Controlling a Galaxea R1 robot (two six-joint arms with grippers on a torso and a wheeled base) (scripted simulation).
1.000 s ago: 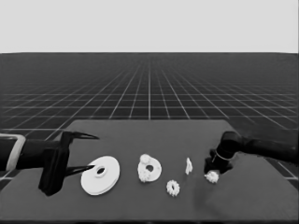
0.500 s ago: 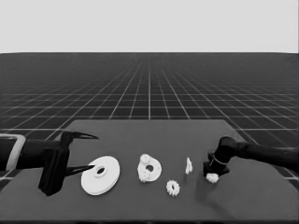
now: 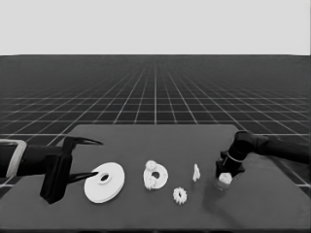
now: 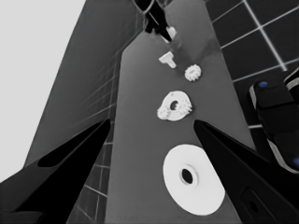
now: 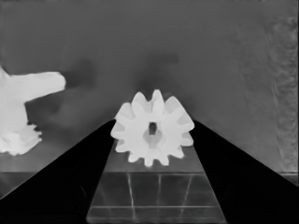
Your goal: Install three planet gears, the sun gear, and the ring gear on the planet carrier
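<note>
Head view: no legible writing. Right pincer [image 3: 224,178] down at bench [image 3: 155,213] right end, clamped on a planet gear [image 3: 225,178]. Left pincer [image 3: 92,158] parked, spread apart beside larger round part [image 3: 104,182]. Smaller round part [image 3: 155,175] mid-bench.

Left wrist view: loose gear [image 4: 192,72] near thin white piece [image 4: 167,59].

Right wrist view: held gear [image 5: 153,128] pinched between fingers, another white part at left.

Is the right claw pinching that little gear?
Yes. The right gripper has its fingers against both sides of a gear, at the table's right end.
</note>
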